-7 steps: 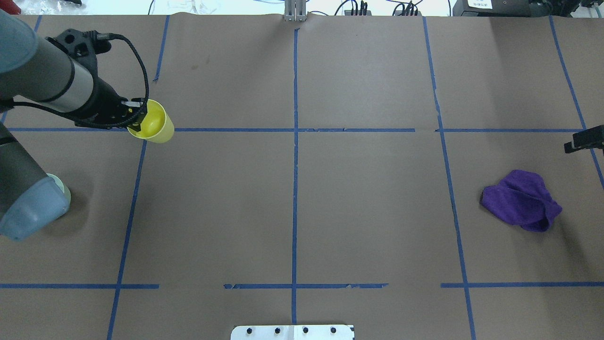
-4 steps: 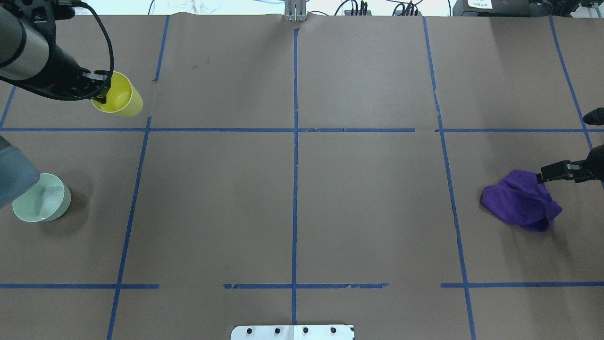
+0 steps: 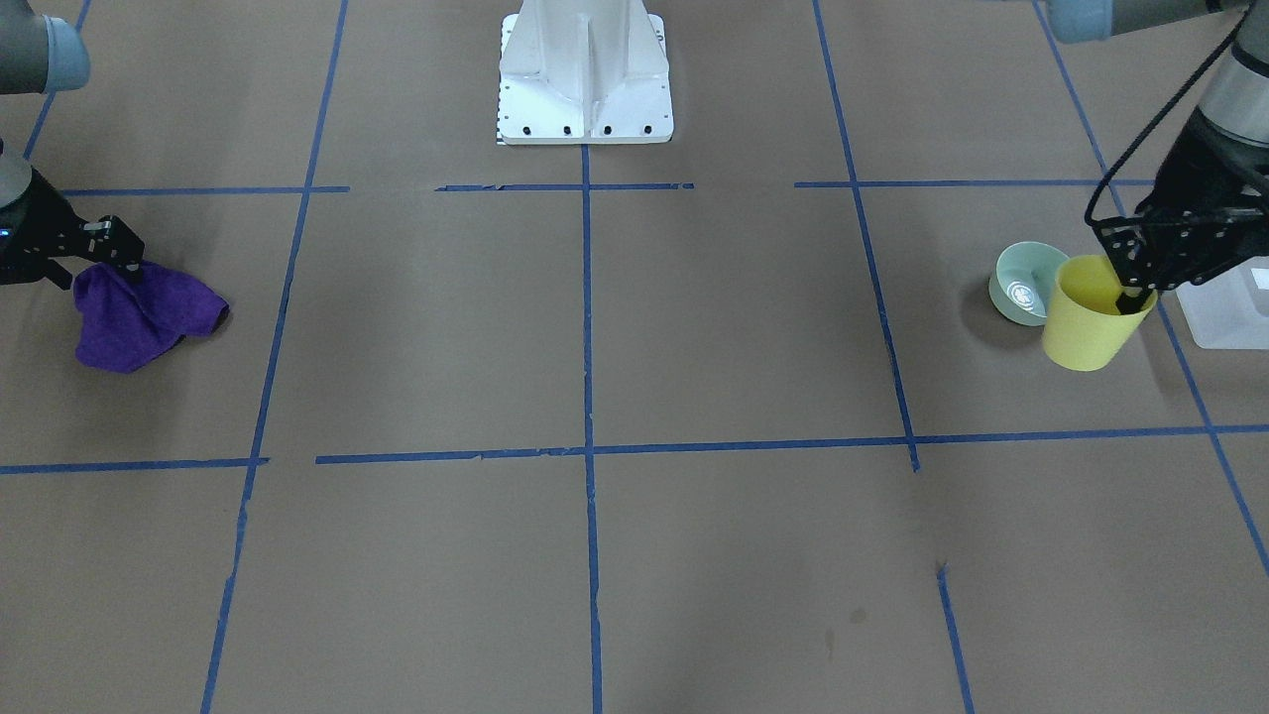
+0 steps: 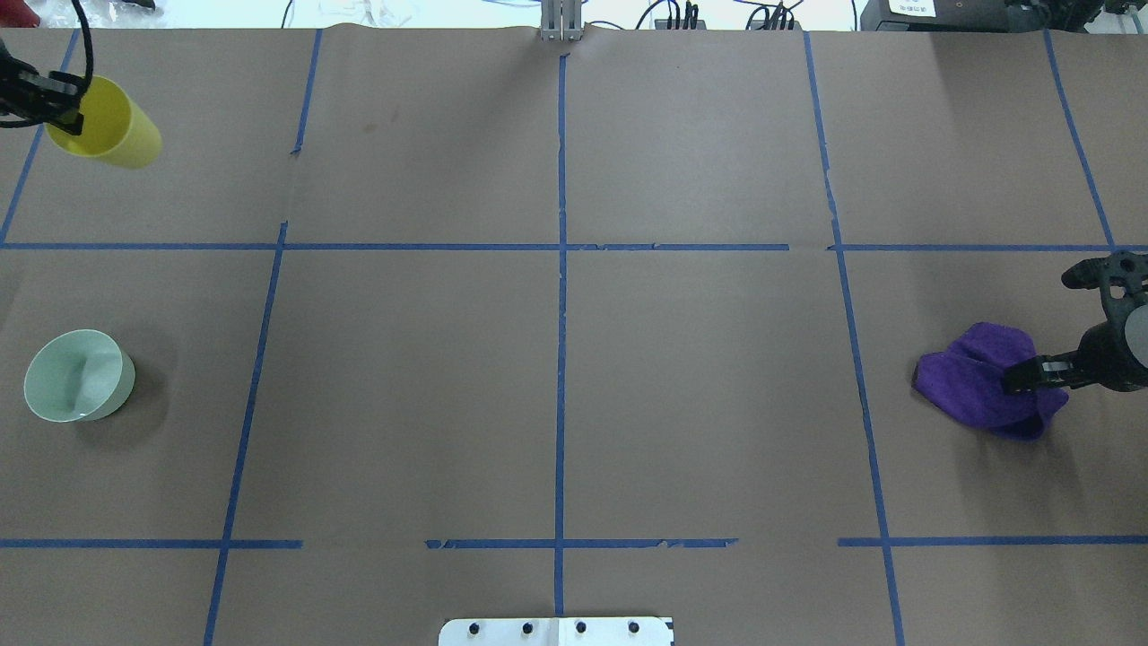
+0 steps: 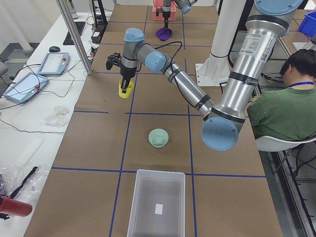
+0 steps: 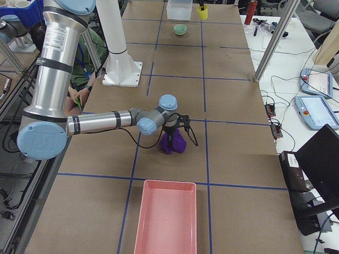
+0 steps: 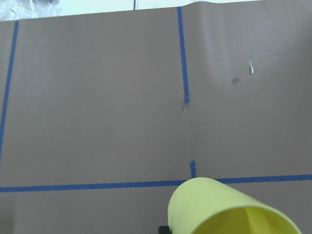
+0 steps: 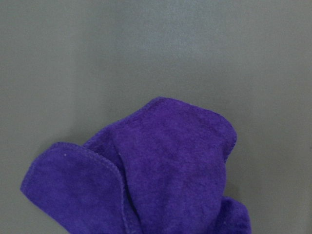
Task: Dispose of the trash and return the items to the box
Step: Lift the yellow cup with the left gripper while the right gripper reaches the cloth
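My left gripper [image 3: 1130, 294] is shut on the rim of the yellow cup [image 3: 1089, 317], one finger inside it, and holds it above the table at the far left [image 4: 109, 126]. The cup fills the bottom of the left wrist view [image 7: 224, 208]. The frosted box [image 5: 157, 202] stands at the table's left end, and its corner shows just beyond the cup [image 3: 1229, 309]. My right gripper [image 4: 1031, 373] hangs low over a crumpled purple cloth [image 4: 978, 381] with its jaws apart. The cloth fills the lower middle of the right wrist view [image 8: 146, 180].
A pale green bowl [image 4: 76, 375] stands on the table between the cup and the box [image 5: 158, 138]. A pink tray [image 6: 167, 217] lies at the table's right end. The robot's white base [image 3: 585, 69] is at the near middle edge.
My left gripper has carried the yellow cup toward the far left corner, uncovering the green bowl. My right gripper has come in from the right edge and down over the purple cloth.
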`<state>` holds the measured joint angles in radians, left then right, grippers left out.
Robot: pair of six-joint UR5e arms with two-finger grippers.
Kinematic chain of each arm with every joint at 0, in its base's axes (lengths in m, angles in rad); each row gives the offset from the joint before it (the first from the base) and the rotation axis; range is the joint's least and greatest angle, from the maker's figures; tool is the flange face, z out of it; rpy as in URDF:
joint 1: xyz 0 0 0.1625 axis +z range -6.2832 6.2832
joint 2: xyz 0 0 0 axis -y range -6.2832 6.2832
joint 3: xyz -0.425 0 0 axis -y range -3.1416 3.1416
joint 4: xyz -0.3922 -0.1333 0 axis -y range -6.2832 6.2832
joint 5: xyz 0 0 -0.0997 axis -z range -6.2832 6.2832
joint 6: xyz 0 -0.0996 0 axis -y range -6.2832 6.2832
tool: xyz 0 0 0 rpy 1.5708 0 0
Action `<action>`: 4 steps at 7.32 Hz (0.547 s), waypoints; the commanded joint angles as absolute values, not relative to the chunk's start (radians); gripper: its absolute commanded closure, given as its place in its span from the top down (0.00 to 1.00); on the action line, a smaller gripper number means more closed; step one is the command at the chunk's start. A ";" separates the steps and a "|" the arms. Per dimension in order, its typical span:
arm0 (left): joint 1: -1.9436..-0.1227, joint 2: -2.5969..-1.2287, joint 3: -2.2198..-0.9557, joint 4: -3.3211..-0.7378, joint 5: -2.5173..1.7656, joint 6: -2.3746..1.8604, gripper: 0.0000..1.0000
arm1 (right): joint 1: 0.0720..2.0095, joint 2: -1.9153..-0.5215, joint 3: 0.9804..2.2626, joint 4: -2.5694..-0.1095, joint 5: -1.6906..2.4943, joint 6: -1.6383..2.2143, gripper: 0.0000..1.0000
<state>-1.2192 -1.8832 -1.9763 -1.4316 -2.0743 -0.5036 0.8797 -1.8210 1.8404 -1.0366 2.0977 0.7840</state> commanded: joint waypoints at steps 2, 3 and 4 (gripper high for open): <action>-1.396 -1.884 -1.804 -1.436 -2.112 -0.140 0.00 | 0.870 -1.812 1.844 -1.048 2.103 0.776 0.00; -1.428 -1.882 -1.763 -1.459 -2.111 -0.073 0.00 | 0.874 -1.812 1.859 -1.048 2.109 0.776 0.00; -1.466 -1.876 -1.709 -1.489 -2.111 -0.005 0.00 | 0.924 -1.813 1.899 -1.072 2.135 0.778 0.00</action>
<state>-1.4176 -1.8816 -1.7732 -1.4573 -2.1106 -0.0976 0.8841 -1.8131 1.8614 -1.0527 2.1114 0.7765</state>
